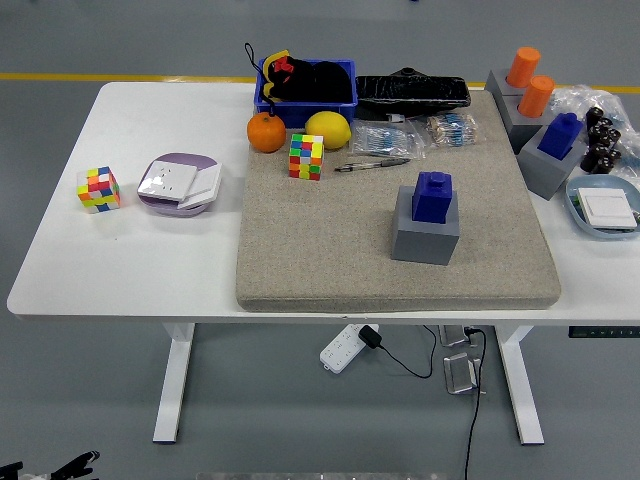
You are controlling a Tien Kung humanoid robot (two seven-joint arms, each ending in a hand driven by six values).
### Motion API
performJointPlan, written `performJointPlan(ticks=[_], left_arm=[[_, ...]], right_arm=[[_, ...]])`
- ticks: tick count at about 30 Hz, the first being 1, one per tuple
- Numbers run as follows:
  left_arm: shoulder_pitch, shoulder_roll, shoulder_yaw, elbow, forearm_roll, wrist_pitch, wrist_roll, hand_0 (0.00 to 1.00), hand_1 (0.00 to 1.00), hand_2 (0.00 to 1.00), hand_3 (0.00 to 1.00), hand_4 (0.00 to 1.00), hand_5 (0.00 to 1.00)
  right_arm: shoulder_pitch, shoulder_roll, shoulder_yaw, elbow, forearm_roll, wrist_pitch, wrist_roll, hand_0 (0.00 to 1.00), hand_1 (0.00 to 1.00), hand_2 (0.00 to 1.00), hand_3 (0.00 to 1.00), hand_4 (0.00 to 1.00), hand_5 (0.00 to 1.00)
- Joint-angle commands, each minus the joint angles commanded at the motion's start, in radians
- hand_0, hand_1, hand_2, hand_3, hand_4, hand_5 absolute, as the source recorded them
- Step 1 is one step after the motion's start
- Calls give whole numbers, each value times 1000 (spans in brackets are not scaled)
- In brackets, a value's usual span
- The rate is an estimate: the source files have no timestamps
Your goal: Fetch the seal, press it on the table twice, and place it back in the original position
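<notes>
A blue seal (433,195) stands upright in its grey holder block (425,236) on the beige felt mat (330,250), right of the mat's middle. No robot hand is over the table. The dark tip of my left gripper shows at the bottom left corner, far below the table.
Another blue seal (561,134) and two orange seals (522,66) stand in grey blocks at the right. Cubes (306,156) (98,189), an orange (266,131), a lemon (327,129), a pen (372,165), a blue bin (306,88), a purple dish (178,184) and a blue plate (606,210) lie around.
</notes>
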Motion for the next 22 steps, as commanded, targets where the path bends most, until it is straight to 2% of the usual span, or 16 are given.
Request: performJointPlan(ticks=[7,22], left_arm=[[4,-7,-7,1,3,-1,-1,813,789,766,803,687,428],[2,-6,-5,2,-2,-1,-2,813,789,766,803,688,427]], right_arm=[[-5,0,2,2,-2,2,-3,819,735,729,679,870,211],[-8,4,6,7,-4,4,-7,815,734,721,678,867,212]])
